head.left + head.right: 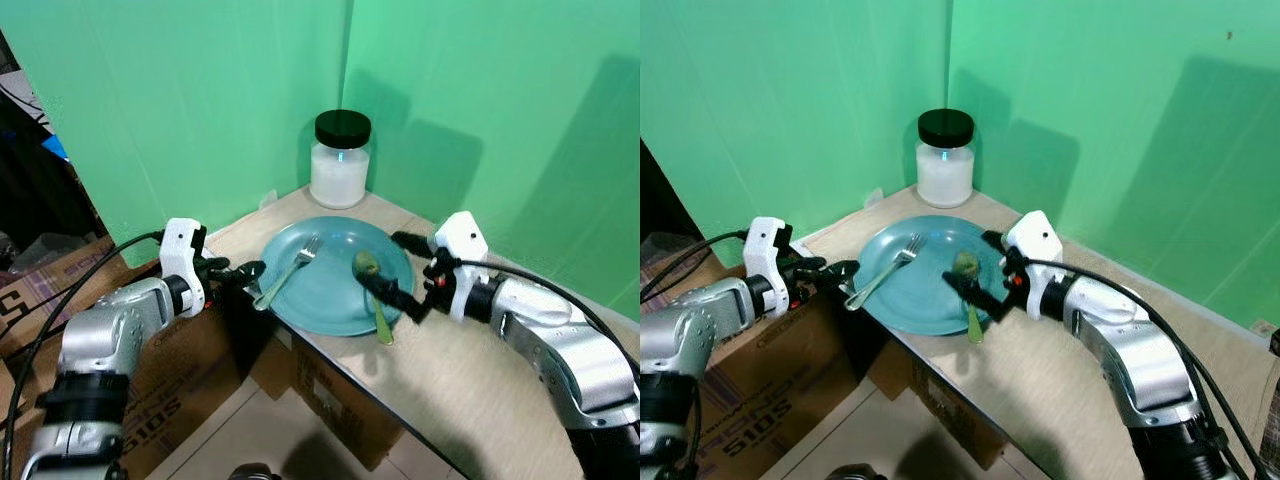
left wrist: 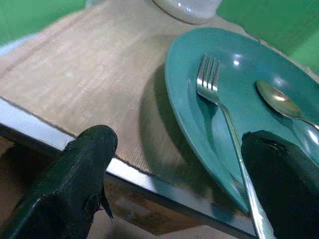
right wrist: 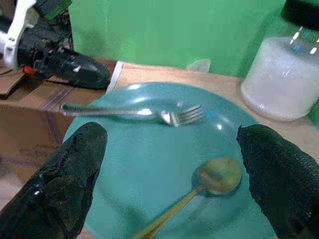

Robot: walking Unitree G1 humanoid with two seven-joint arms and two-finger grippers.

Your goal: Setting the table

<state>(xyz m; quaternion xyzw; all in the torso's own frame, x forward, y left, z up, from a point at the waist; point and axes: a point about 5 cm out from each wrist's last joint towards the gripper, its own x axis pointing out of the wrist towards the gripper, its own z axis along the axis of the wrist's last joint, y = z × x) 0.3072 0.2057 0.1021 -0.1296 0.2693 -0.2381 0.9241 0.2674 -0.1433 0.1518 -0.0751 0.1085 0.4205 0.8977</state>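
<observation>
Fork (image 1: pixel 288 270) handle beside L gripper (image 1: pixel 247 272) (fingers apart)

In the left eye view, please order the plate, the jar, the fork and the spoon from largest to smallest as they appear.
1. plate, clearly the largest.
2. jar.
3. fork and spoon: they look about equally long, and the right claw covers part of the spoon, so I do not rank them.
</observation>
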